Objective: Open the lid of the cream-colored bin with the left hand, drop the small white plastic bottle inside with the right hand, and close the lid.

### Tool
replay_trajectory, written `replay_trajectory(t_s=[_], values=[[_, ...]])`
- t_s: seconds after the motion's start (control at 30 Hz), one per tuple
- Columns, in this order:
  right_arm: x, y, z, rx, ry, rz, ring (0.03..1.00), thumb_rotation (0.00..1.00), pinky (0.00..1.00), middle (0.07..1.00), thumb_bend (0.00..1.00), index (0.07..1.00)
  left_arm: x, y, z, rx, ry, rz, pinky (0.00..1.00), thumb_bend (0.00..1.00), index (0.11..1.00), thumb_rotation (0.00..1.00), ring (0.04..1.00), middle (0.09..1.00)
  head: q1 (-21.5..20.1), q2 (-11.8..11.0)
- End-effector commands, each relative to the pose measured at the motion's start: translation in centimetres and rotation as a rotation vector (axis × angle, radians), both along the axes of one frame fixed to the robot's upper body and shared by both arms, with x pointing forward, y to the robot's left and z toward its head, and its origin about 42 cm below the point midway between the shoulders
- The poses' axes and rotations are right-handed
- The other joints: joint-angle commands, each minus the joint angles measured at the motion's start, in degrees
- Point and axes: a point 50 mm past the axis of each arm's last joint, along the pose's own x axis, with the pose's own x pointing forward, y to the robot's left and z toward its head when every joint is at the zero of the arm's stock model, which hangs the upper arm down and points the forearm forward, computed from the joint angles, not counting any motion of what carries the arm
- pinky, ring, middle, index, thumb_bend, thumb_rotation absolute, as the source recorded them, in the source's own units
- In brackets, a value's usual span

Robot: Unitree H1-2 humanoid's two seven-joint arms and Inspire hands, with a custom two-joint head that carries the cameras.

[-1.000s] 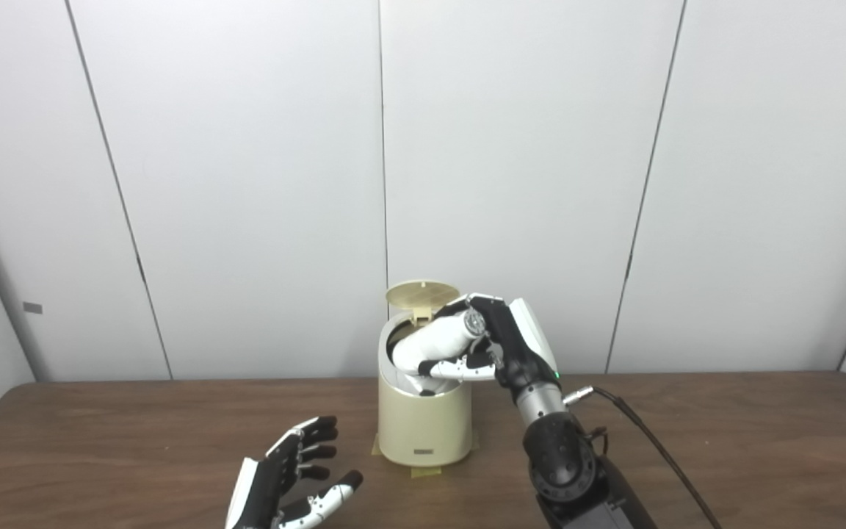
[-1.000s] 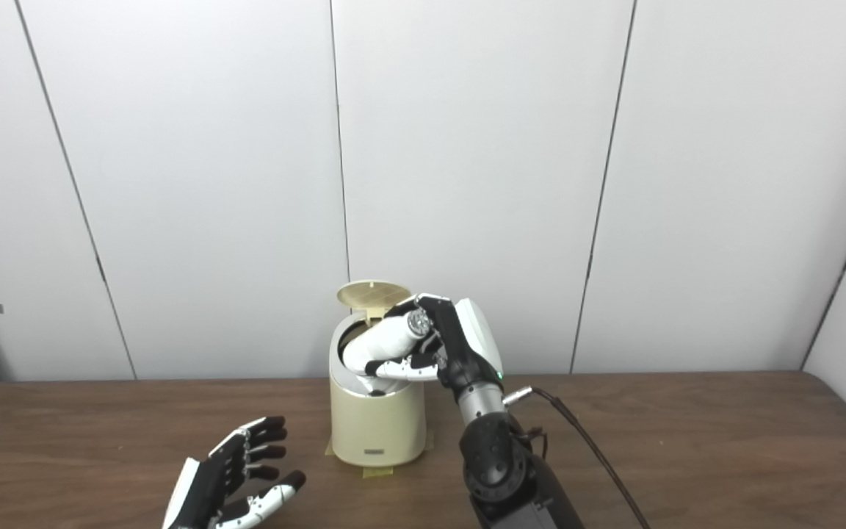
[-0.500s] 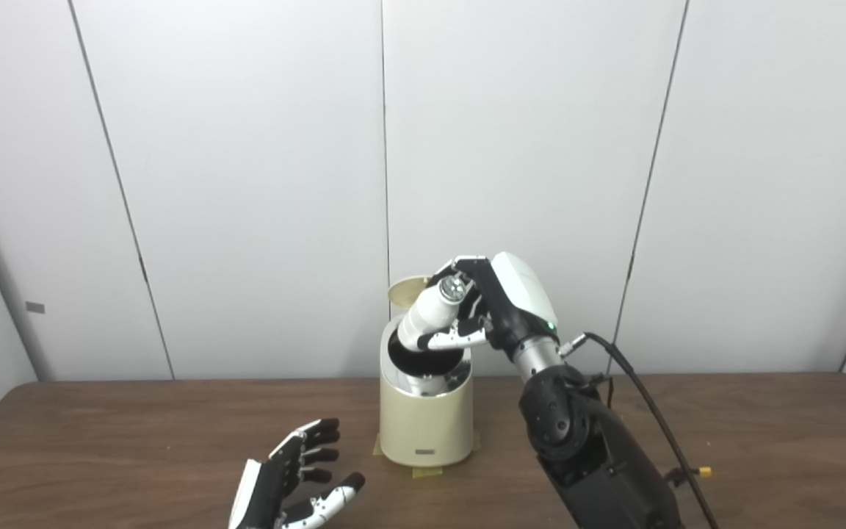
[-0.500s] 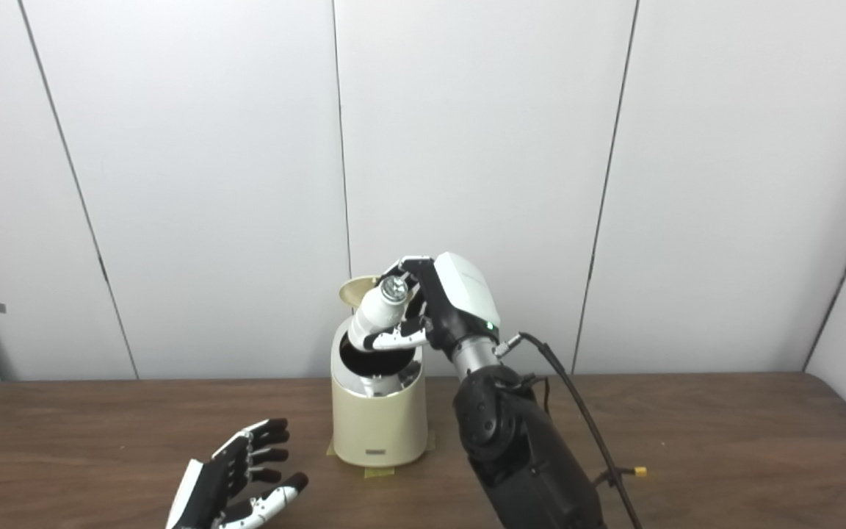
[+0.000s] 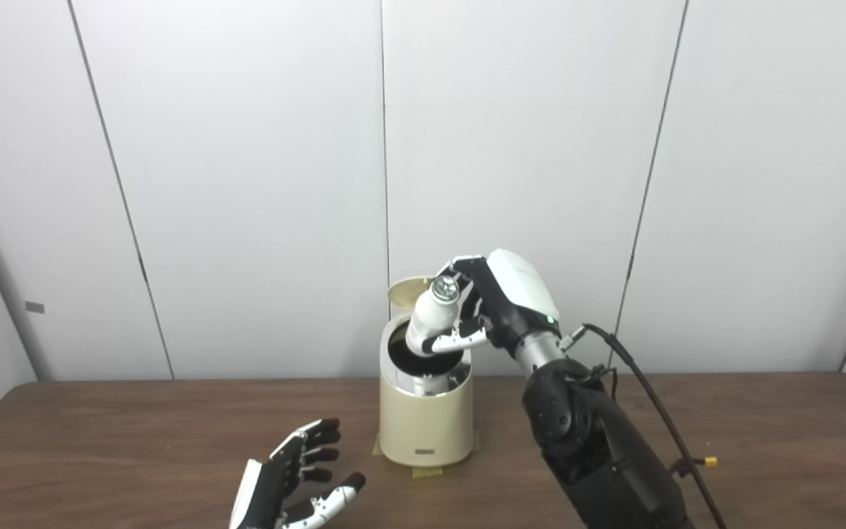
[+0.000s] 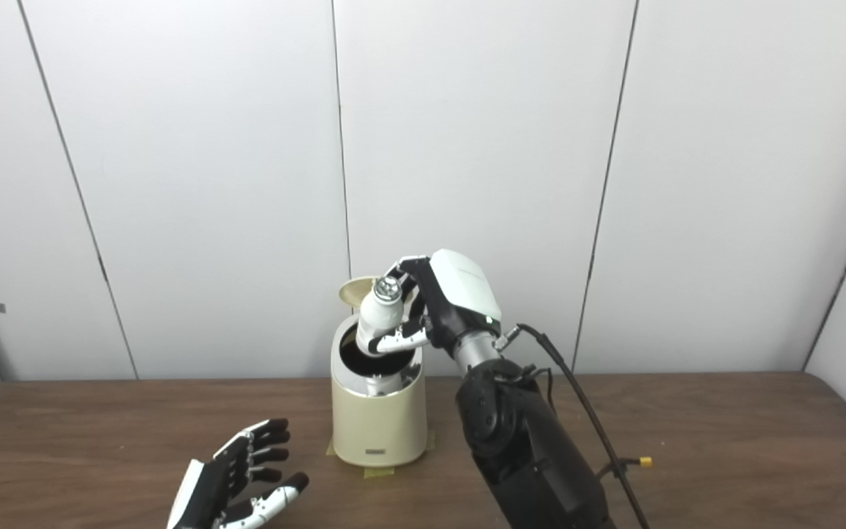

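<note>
You will find no legible text, brand, number or sign anywhere here. The cream-colored bin [image 5: 425, 426] carries a small dark label plate [image 5: 425, 452] low on its front, but its lettering is too small and blurred for you to read. The small white plastic bottle [image 5: 432, 317] shows no readable print.

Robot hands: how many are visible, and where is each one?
2. The right hand is raised over the open cream-colored bin, shut on the small white plastic bottle. The left hand is open, low over the table, left of the bin.
</note>
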Motion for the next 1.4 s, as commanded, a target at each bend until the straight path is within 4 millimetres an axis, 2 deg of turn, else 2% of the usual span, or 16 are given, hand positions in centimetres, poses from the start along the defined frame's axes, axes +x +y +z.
replay_trajectory(t_s=[0.0, 0.37, 0.93, 1.13, 1.2, 1.37], values=[[0.2, 0.0, 2.7, -0.009, -0.083, 0.008, 0.371, 0.00, 0.28, 0.483, 0.51, 0.549, 0.4, -0.5, 1.2, -0.001, -0.055, -0.006, 0.66, 0.63, 0.805, 0.12, 0.736, 0.783, 0.03, -0.06], [0.5, -0.5, 1.7, -0.049, -0.050, 0.008, 0.392, 0.00, 0.30, 0.475, 0.52, 0.517, 0.4, -0.7, 1.5, 0.001, -0.056, -0.005, 0.66, 0.63, 0.804, 0.12, 0.734, 0.781, 0.01, 0.57], [0.2, -1.2, 0.3, -0.062, 0.030, 0.001, 0.387, 0.00, 0.31, 0.483, 0.52, 0.521, 0.5, -0.9, 1.6, -0.008, -0.058, -0.012, 0.65, 0.64, 0.802, 0.12, 0.730, 0.774, 0.19, 1.26], [0.2, -1.3, 0.2, -0.096, 0.059, -0.025, 0.367, 0.00, 0.26, 0.469, 0.51, 0.555, 0.5, -1.0, 1.6, -0.008, -0.057, -0.013, 0.64, 0.64, 0.800, 0.11, 0.725, 0.772, 0.28, 1.43], [0.2, -1.2, 0.2, -0.118, 0.069, -0.036, 0.384, 0.00, 0.31, 0.482, 0.51, 0.566, 0.5, -1.0, 1.6, -0.004, -0.057, -0.012, 0.64, 0.64, 0.800, 0.13, 0.725, 0.774, 0.34, 1.45], [0.2, -1.3, 0.3, -0.131, 0.076, -0.041, 0.397, 0.00, 0.34, 0.492, 0.51, 0.570, 0.5, -1.0, 1.5, -0.002, -0.057, -0.014, 0.64, 0.64, 0.800, 0.13, 0.723, 0.775, 0.34, 1.45]])
